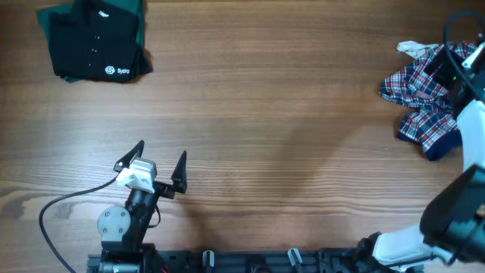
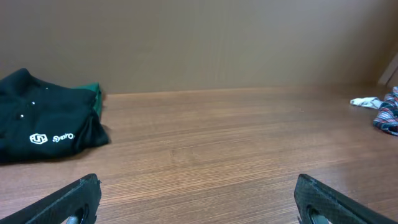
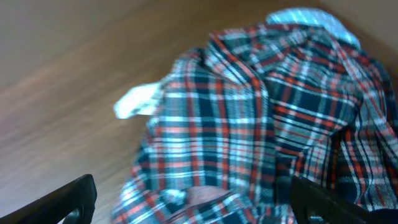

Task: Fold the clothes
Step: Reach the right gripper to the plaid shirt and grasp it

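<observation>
A crumpled plaid shirt (image 1: 418, 97), red, white and navy, lies at the table's far right; it fills the right wrist view (image 3: 249, 124). My right gripper (image 3: 193, 205) is open well above it, holding nothing; in the overhead view the arm (image 1: 462, 76) covers part of the shirt. A folded black shirt with a white logo (image 1: 95, 42) lies at the far left on a green garment, and shows in the left wrist view (image 2: 43, 127). My left gripper (image 1: 157, 168) is open and empty near the front edge.
A white scrap of cloth (image 1: 413, 48) sticks out at the plaid shirt's far side, also in the left wrist view (image 2: 365, 101). Bare wooden table (image 1: 265, 129) spans the middle. A black cable (image 1: 53, 208) loops by the left arm's base.
</observation>
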